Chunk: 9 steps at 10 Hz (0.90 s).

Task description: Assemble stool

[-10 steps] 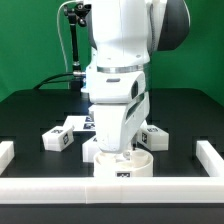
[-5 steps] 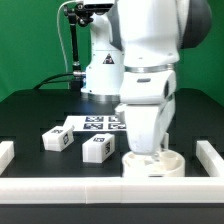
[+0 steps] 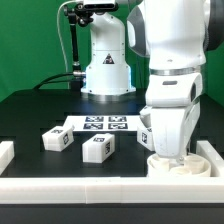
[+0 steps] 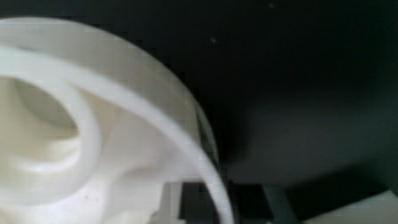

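**A:** How does the gripper (image 3: 172,154) stand?

**B:** Its fingers are pressed together and point straight down at the seat (image 3: 186,167). The seat hides the tips in the exterior view. I cannot tell whether they nip the seat's wall or only rest against it.

**A:** And the wrist view?

**B:** The seat (image 4: 98,110) fills about the left half of it, very near and blurred: a round white hollow with a thin rim, against the black table (image 4: 302,90).

**A:** Where does the seat lie?

**B:** On the table, at four o'clock from the marker board (image 3: 100,124). It is in the corner between the front rail (image 3: 80,188) and the side rail (image 3: 212,152). It sits close to the front rail; whether it touches, I cannot tell.

**A:** The legs?

**B:** One leg (image 3: 57,139) lies at the board's eight o'clock, and a second leg (image 3: 98,148) at its six o'clock. Both are just beside the board and well apart from the seat. A third leg (image 3: 146,135) shows partly at four o'clock, with the arm (image 3: 170,60) covering the rest.

**A:** The arm itself?

**B:** It stands upright over the seat.
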{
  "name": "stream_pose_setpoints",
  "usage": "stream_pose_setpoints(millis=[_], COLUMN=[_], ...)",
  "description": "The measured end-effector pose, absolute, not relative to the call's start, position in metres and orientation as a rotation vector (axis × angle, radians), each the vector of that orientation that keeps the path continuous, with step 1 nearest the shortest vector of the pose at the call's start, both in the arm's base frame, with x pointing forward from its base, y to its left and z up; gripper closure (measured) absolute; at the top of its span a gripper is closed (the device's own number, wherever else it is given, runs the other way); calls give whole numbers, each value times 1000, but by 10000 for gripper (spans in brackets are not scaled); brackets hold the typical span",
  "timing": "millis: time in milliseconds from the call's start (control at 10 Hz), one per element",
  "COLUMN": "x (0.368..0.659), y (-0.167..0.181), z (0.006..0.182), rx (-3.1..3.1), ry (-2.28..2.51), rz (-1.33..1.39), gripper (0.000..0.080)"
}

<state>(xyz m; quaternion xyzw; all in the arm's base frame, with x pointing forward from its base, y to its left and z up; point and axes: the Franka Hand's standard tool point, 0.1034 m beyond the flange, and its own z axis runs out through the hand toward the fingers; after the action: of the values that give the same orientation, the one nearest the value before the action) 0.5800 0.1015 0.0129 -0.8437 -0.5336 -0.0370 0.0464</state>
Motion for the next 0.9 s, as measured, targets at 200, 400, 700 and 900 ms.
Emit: stream_pose_setpoints(millis=[200, 400, 700, 900], x=[580, 580, 579, 579], y=[102, 102, 100, 96], z=[13, 13, 13, 22], rx=[-2574, -2574, -2576, -2584], ry=[-1630, -1630, -1627, -1624], rz=[-114, -113, -112, -114], gripper=[768, 768, 495, 201])
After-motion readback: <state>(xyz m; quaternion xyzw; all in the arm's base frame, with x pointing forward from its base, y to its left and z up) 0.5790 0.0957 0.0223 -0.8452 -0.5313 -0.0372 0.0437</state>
